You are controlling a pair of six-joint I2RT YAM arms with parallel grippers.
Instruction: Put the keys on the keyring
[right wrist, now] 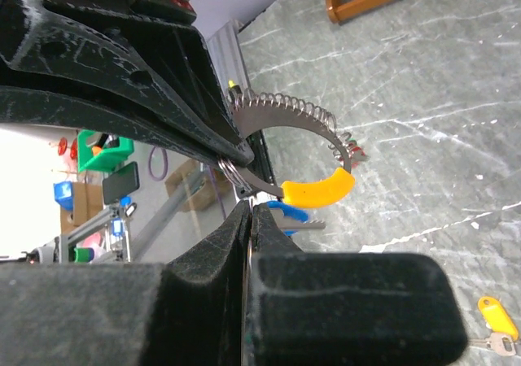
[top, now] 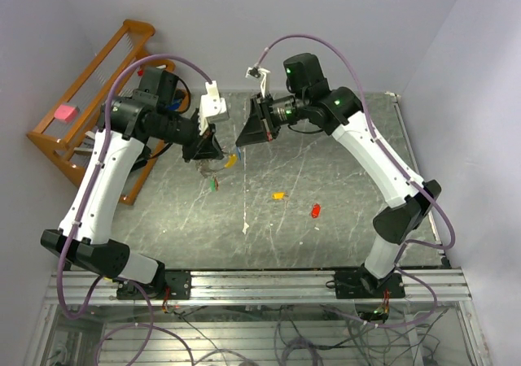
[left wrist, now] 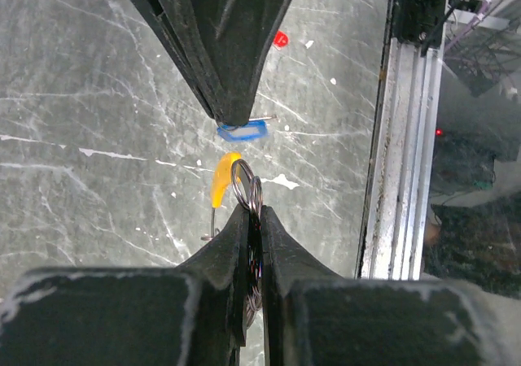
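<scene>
**Claws meeting above the counter's far-left part, keyring in one and blue key in the other**

The grey marbled counter (top: 326,163) is carrying the loose keys, and a wooden rack (top: 89,98) is standing off its far left corner.

Above the counter, toward its far edge and left of centre, the two arms are reaching in tip to tip. The left claw (top: 207,148) is pressing together on the keyring (left wrist: 247,183), gripping its silvery split ring edge-on. The keyring's yellow banana-shaped piece (left wrist: 224,179) is hanging just beyond the fingers. The right claw (top: 244,134) is squeezing together on the blue key (left wrist: 244,130), holding it just beside the ring; whether the two are touching is unclear.

The green key is hanging from the keyring. Two more keys are lying on the counter, well apart:
- the orange-yellow key (top: 278,195), around the middle
- the red key (top: 316,211), further toward the near right
</scene>
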